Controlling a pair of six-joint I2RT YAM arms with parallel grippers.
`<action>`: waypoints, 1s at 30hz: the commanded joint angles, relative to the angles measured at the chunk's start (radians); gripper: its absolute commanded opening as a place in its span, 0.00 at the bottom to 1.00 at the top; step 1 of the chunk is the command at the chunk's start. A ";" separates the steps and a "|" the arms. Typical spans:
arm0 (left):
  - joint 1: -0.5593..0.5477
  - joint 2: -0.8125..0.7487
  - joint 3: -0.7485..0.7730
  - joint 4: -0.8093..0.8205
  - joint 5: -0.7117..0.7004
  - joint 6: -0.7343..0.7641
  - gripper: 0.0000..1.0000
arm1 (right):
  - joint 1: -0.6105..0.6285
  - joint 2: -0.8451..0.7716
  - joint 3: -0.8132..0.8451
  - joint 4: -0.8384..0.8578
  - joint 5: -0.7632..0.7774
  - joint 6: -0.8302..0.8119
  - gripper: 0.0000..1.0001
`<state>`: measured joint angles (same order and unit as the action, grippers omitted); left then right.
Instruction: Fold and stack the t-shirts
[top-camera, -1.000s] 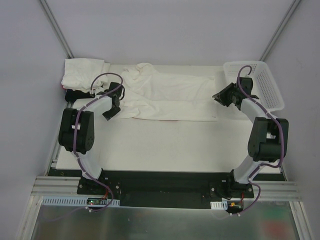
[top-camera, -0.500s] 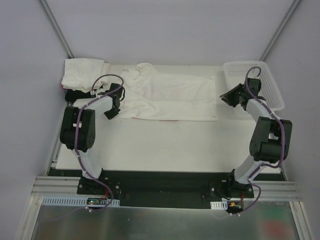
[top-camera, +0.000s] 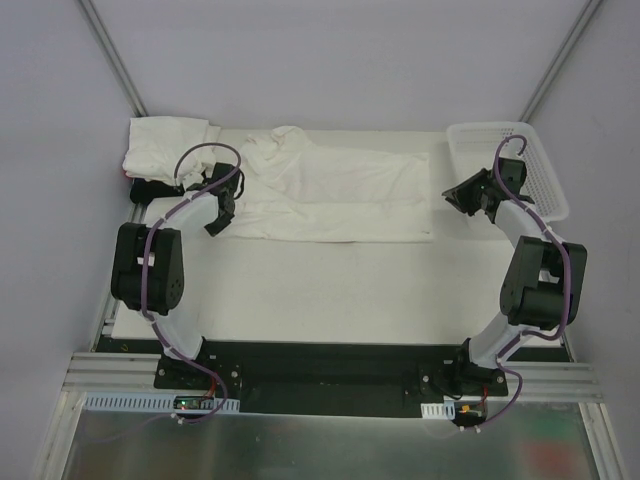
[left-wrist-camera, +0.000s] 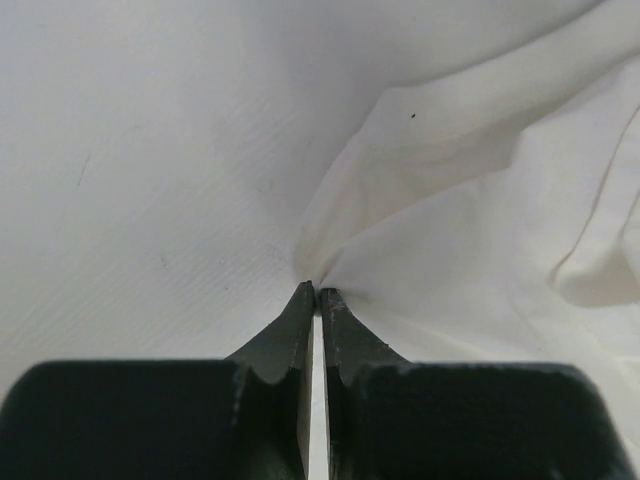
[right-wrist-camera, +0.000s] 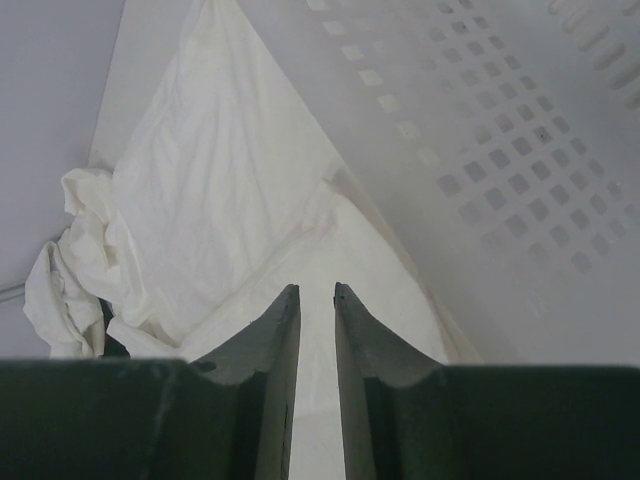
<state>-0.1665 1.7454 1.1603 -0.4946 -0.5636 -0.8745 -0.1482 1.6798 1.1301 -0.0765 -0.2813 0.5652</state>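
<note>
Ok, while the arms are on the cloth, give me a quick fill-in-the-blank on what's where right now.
1. The left gripper has its jaws ____ on an edge of the spread white t-shirt.
2. The mesh basket stands at the far ____ corner of the table.
3. The pile of folded white shirts lies at the far ____ corner.

Missing words: shut; right; left.

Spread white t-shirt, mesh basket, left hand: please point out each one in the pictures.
spread white t-shirt (top-camera: 340, 195): top view, middle of the cloth.
mesh basket (top-camera: 545, 180): top view, its right wall.
left hand (left-wrist-camera: 318, 292): left wrist view, between the shut fingertips.
</note>
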 joint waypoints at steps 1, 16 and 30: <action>0.021 -0.072 -0.005 -0.045 -0.082 0.011 0.00 | -0.010 -0.060 -0.006 0.035 -0.027 0.013 0.23; 0.024 -0.061 -0.001 -0.048 -0.070 0.032 0.20 | -0.016 -0.092 -0.020 0.035 -0.042 0.025 0.26; 0.028 -0.090 0.169 -0.047 -0.016 0.054 0.30 | 0.320 0.133 0.059 0.050 -0.067 0.024 0.31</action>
<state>-0.1429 1.6928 1.2095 -0.5350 -0.6041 -0.8440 0.0772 1.7325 1.1419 -0.0315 -0.3244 0.5926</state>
